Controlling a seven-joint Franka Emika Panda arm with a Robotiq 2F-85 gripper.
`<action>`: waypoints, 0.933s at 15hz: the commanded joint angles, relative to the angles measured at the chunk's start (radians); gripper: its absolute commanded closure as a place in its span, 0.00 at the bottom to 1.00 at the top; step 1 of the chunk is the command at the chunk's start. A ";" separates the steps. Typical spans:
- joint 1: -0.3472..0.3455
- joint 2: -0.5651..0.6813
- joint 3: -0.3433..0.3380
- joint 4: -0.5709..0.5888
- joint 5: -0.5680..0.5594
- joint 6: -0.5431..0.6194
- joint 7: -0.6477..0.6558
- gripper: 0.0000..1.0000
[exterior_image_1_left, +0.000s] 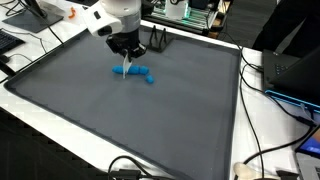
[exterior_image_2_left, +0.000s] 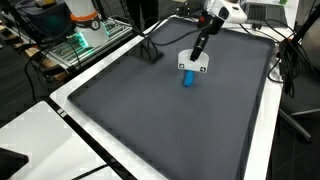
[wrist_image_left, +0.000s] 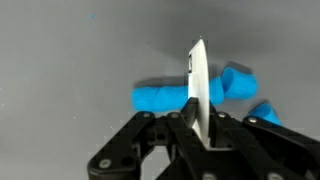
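On the dark grey mat, a little left of its middle in an exterior view, the gripper is clenched on a thin white plate that stands upright on its edge. In the wrist view the blue blocks lie on the mat just behind the plate and reach out to its right. I cannot tell whether plate and blocks touch.

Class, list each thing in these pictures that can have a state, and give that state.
pincer: shut on the card
card: held upright, edge-on, over the blue blocks
blue blocks: lying on the mat, not held
mat: spread flat
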 joint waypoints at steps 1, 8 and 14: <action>0.001 0.027 0.001 0.016 -0.020 -0.010 0.003 0.98; 0.001 0.060 0.002 0.015 -0.017 -0.011 0.001 0.98; -0.002 0.075 0.002 0.014 -0.012 -0.009 -0.002 0.98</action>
